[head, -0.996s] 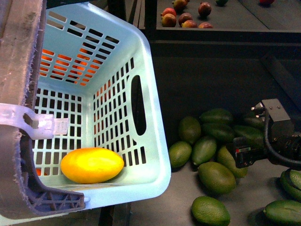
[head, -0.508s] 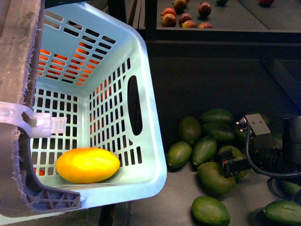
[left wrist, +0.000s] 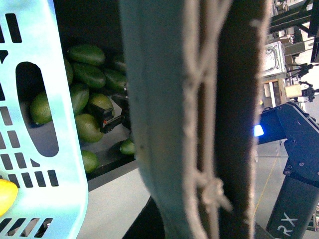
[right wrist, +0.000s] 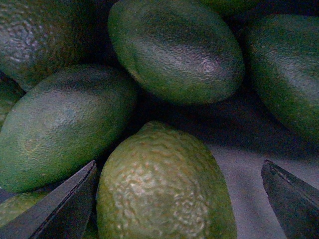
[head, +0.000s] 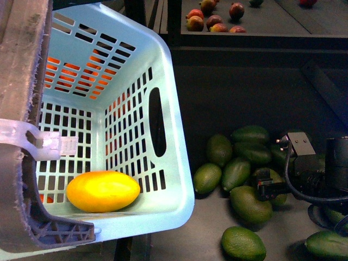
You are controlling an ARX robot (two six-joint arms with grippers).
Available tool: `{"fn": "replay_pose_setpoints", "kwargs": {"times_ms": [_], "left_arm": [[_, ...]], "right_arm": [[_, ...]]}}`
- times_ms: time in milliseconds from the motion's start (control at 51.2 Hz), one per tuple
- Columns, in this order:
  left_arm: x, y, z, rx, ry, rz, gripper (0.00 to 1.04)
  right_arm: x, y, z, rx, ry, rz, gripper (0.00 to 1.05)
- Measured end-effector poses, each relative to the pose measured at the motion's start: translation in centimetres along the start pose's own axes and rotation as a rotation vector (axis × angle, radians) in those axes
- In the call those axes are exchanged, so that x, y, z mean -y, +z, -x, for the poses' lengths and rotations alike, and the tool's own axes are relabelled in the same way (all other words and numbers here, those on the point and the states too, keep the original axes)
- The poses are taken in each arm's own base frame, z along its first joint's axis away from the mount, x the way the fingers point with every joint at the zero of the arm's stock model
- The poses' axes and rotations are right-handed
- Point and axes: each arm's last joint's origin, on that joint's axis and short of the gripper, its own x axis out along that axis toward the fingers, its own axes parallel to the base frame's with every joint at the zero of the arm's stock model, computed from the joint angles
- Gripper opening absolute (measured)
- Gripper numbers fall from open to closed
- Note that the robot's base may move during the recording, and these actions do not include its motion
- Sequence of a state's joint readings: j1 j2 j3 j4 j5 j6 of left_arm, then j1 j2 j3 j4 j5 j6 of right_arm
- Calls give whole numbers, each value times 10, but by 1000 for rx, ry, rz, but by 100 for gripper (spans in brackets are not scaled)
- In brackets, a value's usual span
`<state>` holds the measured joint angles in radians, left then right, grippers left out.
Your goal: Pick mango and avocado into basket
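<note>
The light teal basket (head: 163, 70) hangs tilted at the left, and the yellow-orange mango (head: 103, 191) lies on its slotted floor. Its grey-brown handle (head: 22, 81) carries a white zip tie (head: 38, 144). That handle (left wrist: 199, 119) fills the left wrist view and hides the left gripper, which is shut on it. To the right lies a pile of green avocados (head: 236, 173). My right gripper (head: 267, 188) is low over the pile and open. In the right wrist view a pebbly avocado (right wrist: 164, 184) lies between its two fingertips (right wrist: 65, 209), slightly toward one side, untouched.
Red-and-yellow mangoes (head: 212, 22) sit on a shelf at the back. Orange fruit (head: 70, 73) shows through the basket's far slots. More avocados (head: 243, 243) lie loose near the front of the dark shelf. A dark wall rises behind the pile.
My right gripper has moved left and lower, into the avocado pile. The basket has swayed slightly and the mango has shifted a little with it.
</note>
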<state>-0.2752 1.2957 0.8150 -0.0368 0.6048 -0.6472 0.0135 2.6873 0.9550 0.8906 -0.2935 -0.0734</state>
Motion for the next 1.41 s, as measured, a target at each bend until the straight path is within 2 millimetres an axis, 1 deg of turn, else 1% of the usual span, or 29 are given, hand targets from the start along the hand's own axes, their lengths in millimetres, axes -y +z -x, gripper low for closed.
{"fn": "replay_pose_setpoints", "kwargs": {"times_ms": [293,469,722,918,1406], "left_arm": [[0,0,0,0,0,0,7],[0,0,0,0,0,0,7],[0,0,0,2,2,0,7],[0,0,0,0,0,-2,7],[0,0,0,0,0,-3,7]], "right_arm": [[2,0,-1,1,-19,-33,97],[5,-1,-1,15,-103,-47,97],[4,-6,0,-5,-66,-97,97],[4,-6,-1,-13,-48,-105,97],[6,-4,-1,-3,-72,-109,97]]}}
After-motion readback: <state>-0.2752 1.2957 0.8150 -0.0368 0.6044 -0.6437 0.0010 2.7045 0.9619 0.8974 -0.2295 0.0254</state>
